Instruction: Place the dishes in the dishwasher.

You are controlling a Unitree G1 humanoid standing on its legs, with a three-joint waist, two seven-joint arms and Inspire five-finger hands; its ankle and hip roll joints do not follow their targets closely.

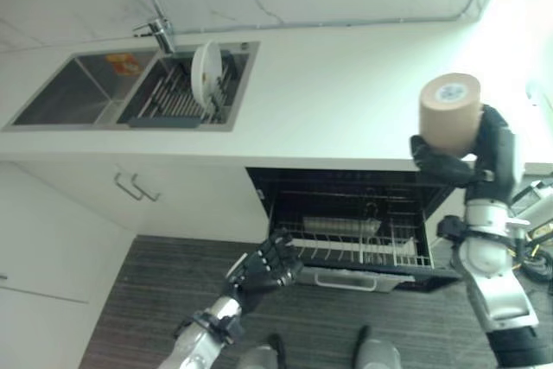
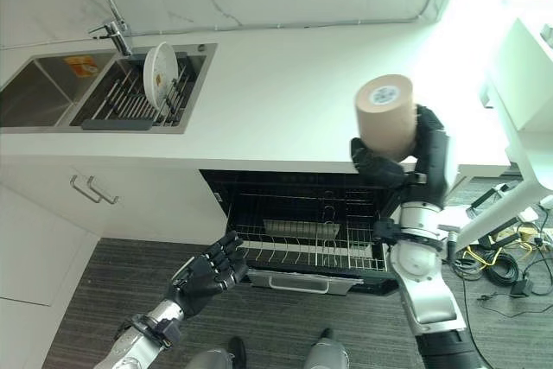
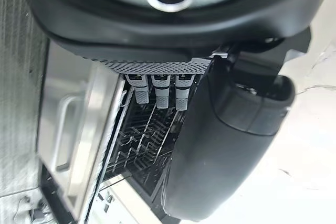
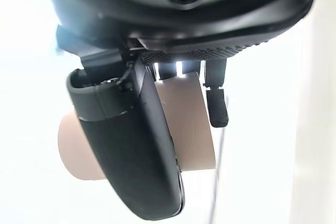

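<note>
Left eye view: dishwasher (image 1: 346, 231), door down, rack pulled out; right hand (image 1: 479, 157) above its right end, fingers clamped round tan cup (image 1: 449, 110), cup's long axis roughly upright, rack below-left; left hand (image 1: 263, 270) before its left edge, fingers loosely curled, empty; white plate (image 1: 206, 73) far upper-left, in sink rack

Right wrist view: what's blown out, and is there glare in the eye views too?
Right wrist view: the background behind the tan cup is washed to near white, while the right hand reads dark against it. Left eye view: bright window light bleaches the countertop at the right edge. Right eye view: same glare at upper right. Left wrist view: the dishwasher rack is evenly lit.
</note>
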